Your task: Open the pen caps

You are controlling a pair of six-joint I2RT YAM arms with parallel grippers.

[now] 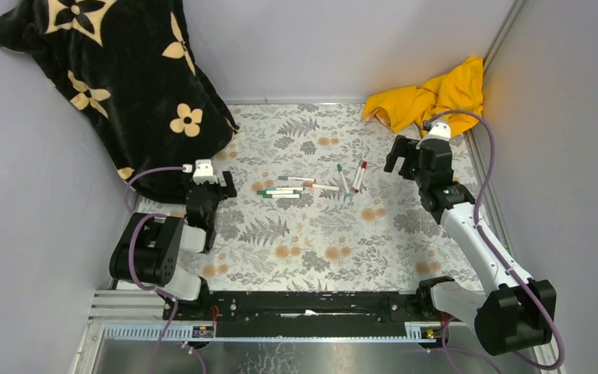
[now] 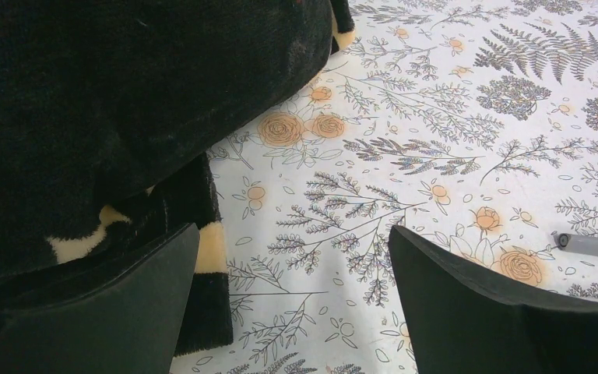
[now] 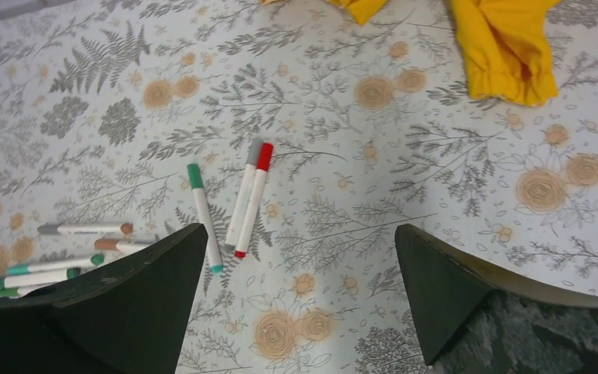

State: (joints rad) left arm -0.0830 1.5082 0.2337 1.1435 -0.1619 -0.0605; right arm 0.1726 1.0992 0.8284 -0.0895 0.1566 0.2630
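Several white pens (image 1: 284, 189) lie capped in a loose cluster mid-table, with three more (image 1: 352, 178) just to their right. In the right wrist view I see a green cap (image 3: 195, 174), a red cap (image 3: 265, 156), a grey cap (image 3: 255, 150), a brown cap (image 3: 126, 228) and a further green cap (image 3: 97, 259), each on its pen. My right gripper (image 3: 300, 230) is open and empty, above the table right of the pens (image 1: 402, 161). My left gripper (image 2: 292, 234) is open and empty, left of the cluster (image 1: 224, 187). A grey pen end (image 2: 584, 244) shows at its right.
A black blanket with cream flowers (image 1: 124, 78) covers the back left and reaches beside my left gripper (image 2: 86, 117). A yellow cloth (image 1: 428, 97) lies crumpled at the back right (image 3: 506, 47). Grey walls close in the floral table (image 1: 319, 241) on three sides.
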